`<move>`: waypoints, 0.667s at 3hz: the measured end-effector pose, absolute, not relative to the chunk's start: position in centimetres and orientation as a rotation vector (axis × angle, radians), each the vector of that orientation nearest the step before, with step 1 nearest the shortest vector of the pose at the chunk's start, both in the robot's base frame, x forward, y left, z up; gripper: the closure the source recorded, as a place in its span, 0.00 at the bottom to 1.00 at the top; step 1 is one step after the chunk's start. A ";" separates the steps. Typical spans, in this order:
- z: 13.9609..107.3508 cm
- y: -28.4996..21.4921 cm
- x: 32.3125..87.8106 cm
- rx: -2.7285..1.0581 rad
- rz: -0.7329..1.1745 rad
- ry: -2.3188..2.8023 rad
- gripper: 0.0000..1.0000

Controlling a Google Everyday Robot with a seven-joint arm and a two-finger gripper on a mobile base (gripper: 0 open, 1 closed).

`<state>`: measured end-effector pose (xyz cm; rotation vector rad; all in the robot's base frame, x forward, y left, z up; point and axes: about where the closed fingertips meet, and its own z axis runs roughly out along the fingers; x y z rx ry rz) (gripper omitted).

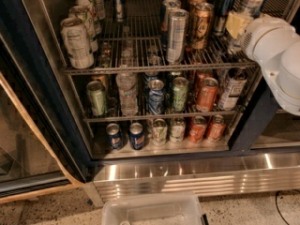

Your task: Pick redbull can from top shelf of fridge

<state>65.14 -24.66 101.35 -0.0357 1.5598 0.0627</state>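
Observation:
The fridge (42, 93) stands open with wire racks of cans. On the top shelf (140, 69), the slim blue-and-silver redbull can (224, 9) stands at the back right, behind a gold-brown can (200, 26) and right of a wide tall silver can (176, 35). My white arm (276, 50) reaches in from the right at top-shelf height. My gripper (236, 26) is just right of and below the redbull can, close to it. Its tip is partly hidden among the cans.
White-and-green cans (77, 42) stand at the top shelf's left. Another silver can (253, 1) is at the far right. Two lower racks hold several cans and a bottle (127, 90). A clear plastic bin (150, 211) sits on the floor before the ribbed steel base panel (197, 177).

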 end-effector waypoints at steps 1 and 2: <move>101.3 -24.4 63.1 -0.037 0.093 1.567 1.00; 101.5 -24.2 60.7 -0.022 0.141 1.563 1.00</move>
